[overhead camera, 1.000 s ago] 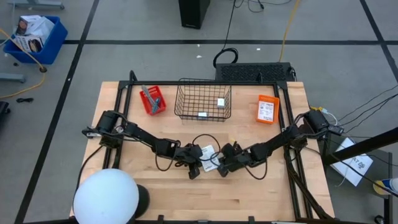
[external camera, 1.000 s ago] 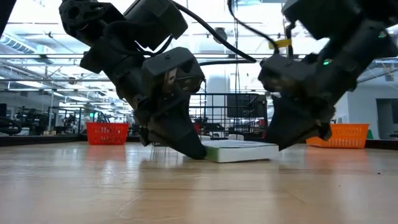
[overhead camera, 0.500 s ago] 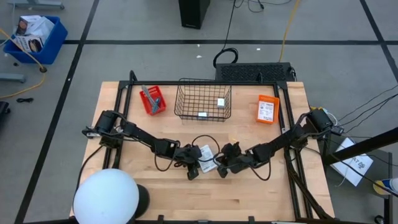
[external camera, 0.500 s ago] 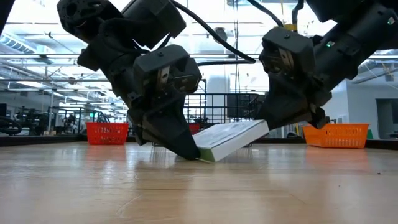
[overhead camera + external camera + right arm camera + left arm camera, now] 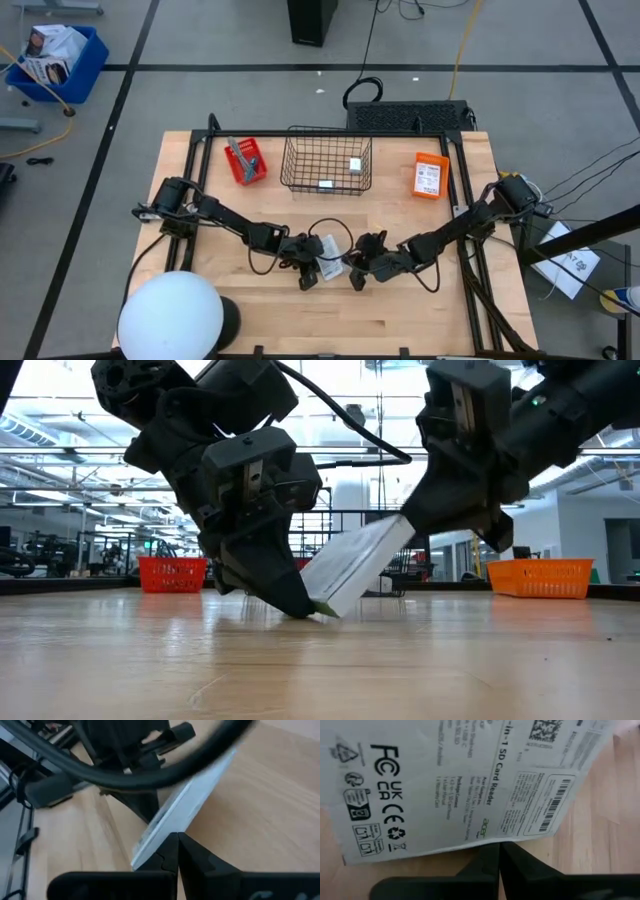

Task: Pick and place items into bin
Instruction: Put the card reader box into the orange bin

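A flat white printed packet (image 5: pixel 355 565) is being held tilted at the middle of the desk (image 5: pixel 400 310), its lower edge touching the wood and its upper edge raised toward the right arm. The left hand (image 5: pixel 290 600) is being kept closed, with its fingertips pressed together at the packet's lower edge — in the left wrist view the fingers (image 5: pixel 520 870) are meeting just beneath the printed face (image 5: pixel 470 780). The right hand (image 5: pixel 405 525) is likewise being kept closed, its tips set against the packet's raised edge; whether that edge is being pinched or merely propped cannot be told. In the high view both hands (image 5: pixel 308 272) (image 5: pixel 358 272) are being held close together, with the packet (image 5: pixel 330 255) between them.

A black wire bin (image 5: pixel 327 160) is standing at the far side of the desk, well apart from the packet, with two small white items (image 5: pixel 354 164) lying inside. A red basket (image 5: pixel 246 160) is sitting to its left — an orange one (image 5: pixel 431 176) to its right.
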Controlling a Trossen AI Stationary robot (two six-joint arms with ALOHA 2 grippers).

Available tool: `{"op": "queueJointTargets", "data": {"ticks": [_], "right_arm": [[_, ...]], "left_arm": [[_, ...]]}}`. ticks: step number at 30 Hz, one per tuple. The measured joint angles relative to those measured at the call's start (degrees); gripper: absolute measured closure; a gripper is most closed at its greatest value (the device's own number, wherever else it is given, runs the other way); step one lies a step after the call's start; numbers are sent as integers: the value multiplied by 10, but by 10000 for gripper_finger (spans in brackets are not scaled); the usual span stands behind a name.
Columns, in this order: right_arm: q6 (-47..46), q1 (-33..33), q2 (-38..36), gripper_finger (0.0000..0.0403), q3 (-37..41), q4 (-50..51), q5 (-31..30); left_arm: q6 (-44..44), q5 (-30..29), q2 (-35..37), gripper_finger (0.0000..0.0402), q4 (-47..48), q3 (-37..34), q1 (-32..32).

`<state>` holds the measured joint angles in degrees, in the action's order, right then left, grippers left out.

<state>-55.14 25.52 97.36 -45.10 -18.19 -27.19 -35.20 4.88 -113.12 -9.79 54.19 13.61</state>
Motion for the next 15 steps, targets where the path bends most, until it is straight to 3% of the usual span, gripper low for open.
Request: {"op": "queueJointTargets", "data": {"ticks": [7, 15], "right_arm": [[9, -1, 0, 403, -2, -21, 0], [12, -1, 1, 403, 0, -16, 0]], "left_arm": [[1, 2, 13, 374, 0, 0, -1], [16, -2, 23, 397, -1, -1, -1]]}}
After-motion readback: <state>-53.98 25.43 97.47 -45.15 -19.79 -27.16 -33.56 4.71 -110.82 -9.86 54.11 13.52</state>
